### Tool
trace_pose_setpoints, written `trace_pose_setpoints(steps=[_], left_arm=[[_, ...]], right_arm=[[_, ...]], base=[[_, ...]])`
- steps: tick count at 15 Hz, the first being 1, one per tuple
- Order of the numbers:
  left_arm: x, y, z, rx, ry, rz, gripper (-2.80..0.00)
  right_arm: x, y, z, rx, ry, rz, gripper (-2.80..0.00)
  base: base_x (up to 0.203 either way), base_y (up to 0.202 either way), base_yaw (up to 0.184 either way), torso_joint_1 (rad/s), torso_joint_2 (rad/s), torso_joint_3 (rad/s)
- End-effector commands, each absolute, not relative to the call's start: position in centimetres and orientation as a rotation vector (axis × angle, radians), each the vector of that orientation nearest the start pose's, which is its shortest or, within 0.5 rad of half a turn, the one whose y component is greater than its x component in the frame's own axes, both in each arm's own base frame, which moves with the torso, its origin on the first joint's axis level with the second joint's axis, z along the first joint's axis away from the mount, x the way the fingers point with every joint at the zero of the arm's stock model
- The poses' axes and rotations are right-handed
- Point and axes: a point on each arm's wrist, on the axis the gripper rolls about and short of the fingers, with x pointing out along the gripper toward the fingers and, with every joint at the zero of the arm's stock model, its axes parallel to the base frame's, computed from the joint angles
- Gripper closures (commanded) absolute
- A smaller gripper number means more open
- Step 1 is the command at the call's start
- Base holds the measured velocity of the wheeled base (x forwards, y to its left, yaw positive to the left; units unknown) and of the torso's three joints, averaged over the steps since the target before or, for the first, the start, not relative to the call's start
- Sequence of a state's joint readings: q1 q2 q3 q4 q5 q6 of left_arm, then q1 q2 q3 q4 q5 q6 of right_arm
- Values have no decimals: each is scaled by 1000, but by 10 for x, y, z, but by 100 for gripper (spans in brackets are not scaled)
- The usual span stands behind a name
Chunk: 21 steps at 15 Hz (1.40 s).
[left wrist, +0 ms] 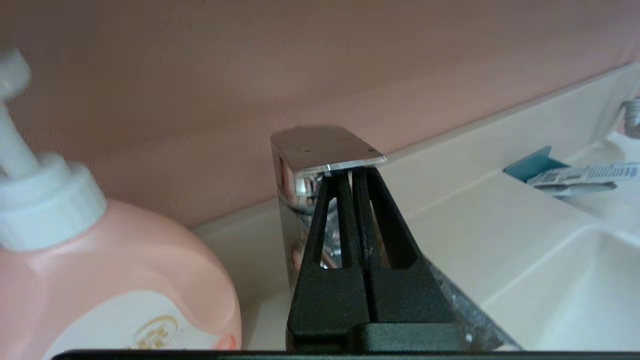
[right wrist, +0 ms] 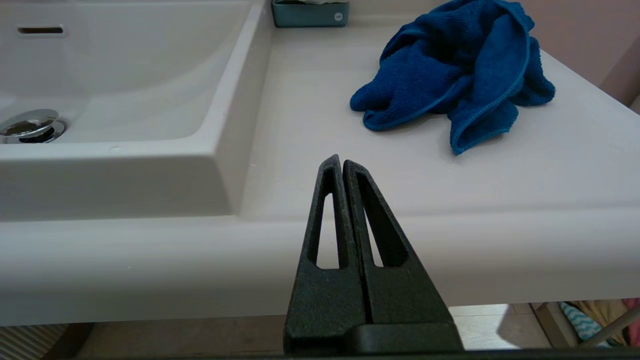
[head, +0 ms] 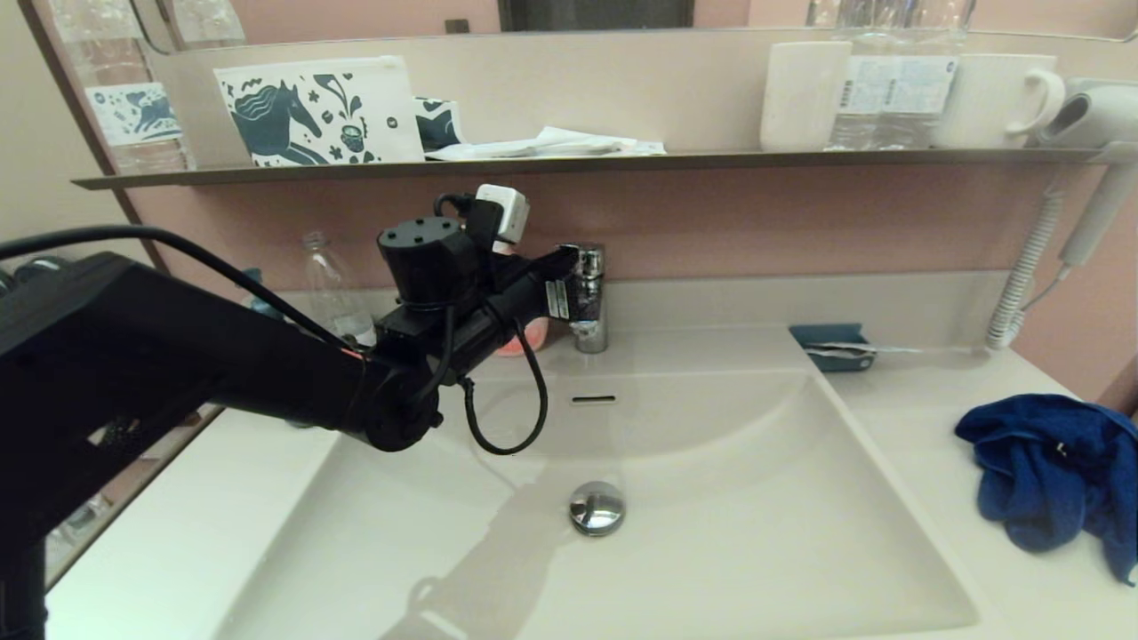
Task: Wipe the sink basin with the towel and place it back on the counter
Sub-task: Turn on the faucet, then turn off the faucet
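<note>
The dark blue towel (head: 1053,476) lies crumpled on the counter (head: 907,418) to the right of the cream-white sink basin (head: 711,533); it also shows in the right wrist view (right wrist: 450,70). The basin holds a chrome drain plug (head: 597,508) and an overflow slot (head: 594,399). My left gripper (left wrist: 350,172) is shut, its tips right under the chrome lever of the tap (left wrist: 325,150) at the basin's back; in the head view it sits at the tap (head: 587,298). My right gripper (right wrist: 341,162) is shut and empty, low in front of the counter's front edge, short of the towel.
A pink soap pump bottle (left wrist: 100,280) stands left of the tap. A small teal tray (head: 834,345) sits at the back right of the counter. A clear bottle (head: 331,289) is at the back left. Above, a dark shelf (head: 578,163) carries cups and pouches; a hair dryer (head: 1089,116) hangs right.
</note>
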<state>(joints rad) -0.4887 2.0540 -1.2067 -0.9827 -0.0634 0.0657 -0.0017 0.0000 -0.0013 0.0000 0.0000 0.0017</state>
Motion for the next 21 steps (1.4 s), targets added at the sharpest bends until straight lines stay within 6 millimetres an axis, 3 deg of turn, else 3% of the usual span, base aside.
trace_pose_setpoints(steps=[1,11,15,18,21], left_arm=[[364,-195,208,30,-175,-547,0],[370,-200,217,34,-161,-554,0],[350,-200,206,40,-110,-574,0],[337,-197,221,33,-141,-579,0],[340,-197,235,28,-170,-574,0]], right_arm=[[-23,0,76,2,-1,-2,0],[-23,0,75,2,0,-2,0],[-23,0,76,3,-2,-2,0],[-23,0,76,3,-1,-2,0],[-23,0,76,2,-1,-2,0]], base=[[0,0,0,0,0,0],[0,0,0,0,0,0],[0,0,0,0,0,0],[0,0,0,0,0,0],[0,0,0,0,0,0]])
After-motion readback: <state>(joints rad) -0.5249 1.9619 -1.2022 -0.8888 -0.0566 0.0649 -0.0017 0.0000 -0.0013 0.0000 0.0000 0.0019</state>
